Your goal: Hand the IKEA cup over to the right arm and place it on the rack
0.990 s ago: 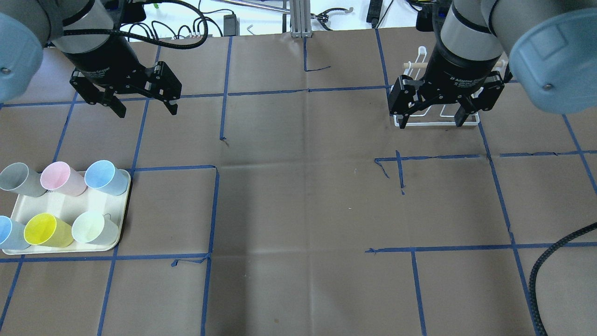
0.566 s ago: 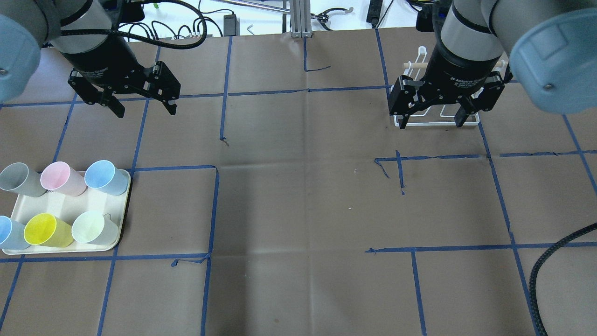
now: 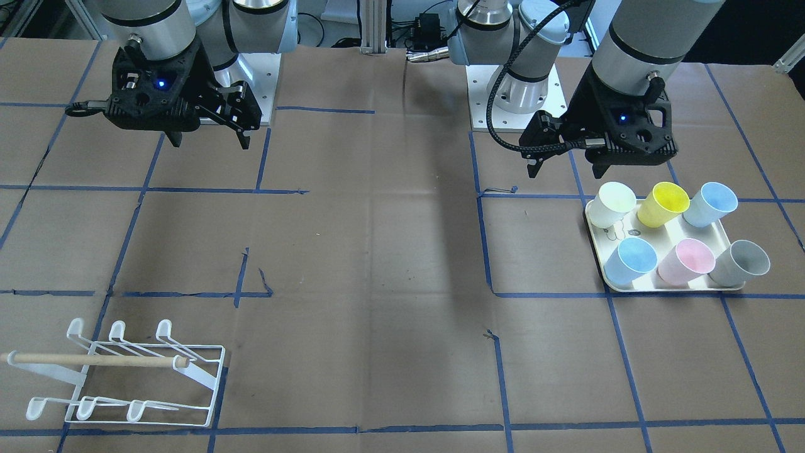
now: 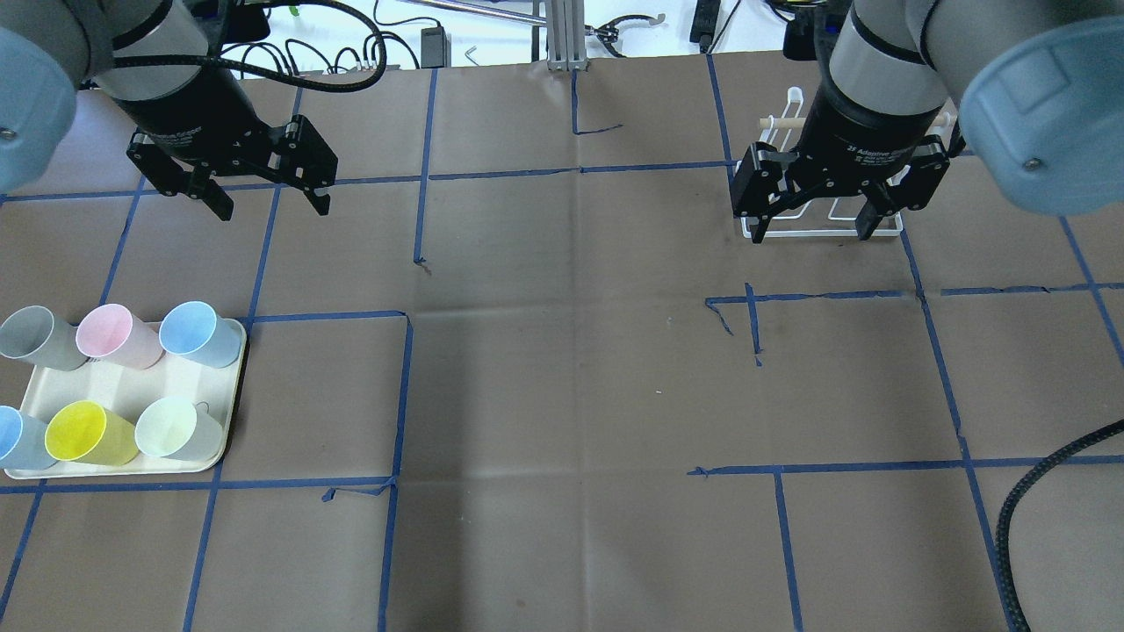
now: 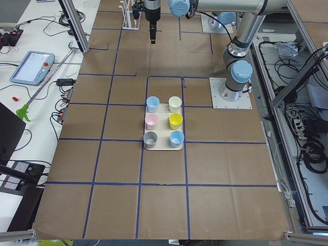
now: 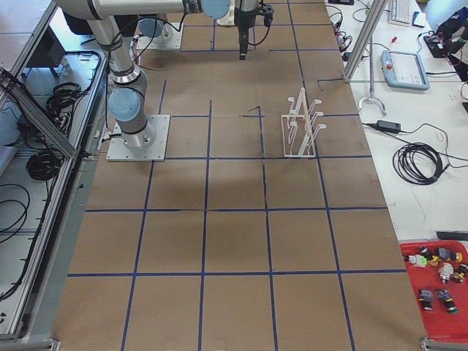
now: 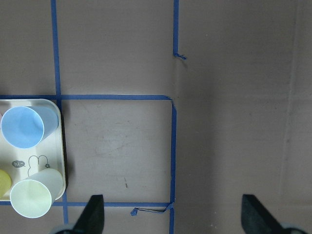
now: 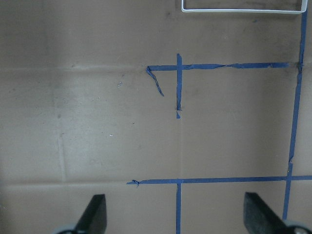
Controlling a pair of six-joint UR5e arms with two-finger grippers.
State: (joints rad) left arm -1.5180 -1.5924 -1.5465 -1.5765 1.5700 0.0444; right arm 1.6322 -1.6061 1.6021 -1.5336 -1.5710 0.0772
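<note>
Several IKEA cups stand upright on a cream tray (image 4: pixel 114 386) at the near left: grey (image 4: pixel 35 338), pink (image 4: pixel 114 335), blue (image 4: pixel 198 333), yellow (image 4: pixel 83 432) and pale green (image 4: pixel 176 428). My left gripper (image 4: pixel 270 207) hangs open and empty above the table, beyond the tray; its wrist view shows the blue cup (image 7: pixel 24 126) and the pale green cup (image 7: pixel 33 197) at the lower left. My right gripper (image 4: pixel 810 230) is open and empty, hovering in front of the white wire rack (image 4: pixel 817 234). The rack (image 3: pixel 144 371) holds no cup.
Brown paper with a blue tape grid covers the table (image 4: pixel 562 369). A thick braided hose (image 4: pixel 1027 500) curves in at the near right. Cables and an aluminium post (image 4: pixel 562 35) lie past the far edge. The robot bases (image 3: pixel 512 94) sit at the table's robot side.
My left gripper has hardly moved. The right gripper, the cups and the rack have not moved.
</note>
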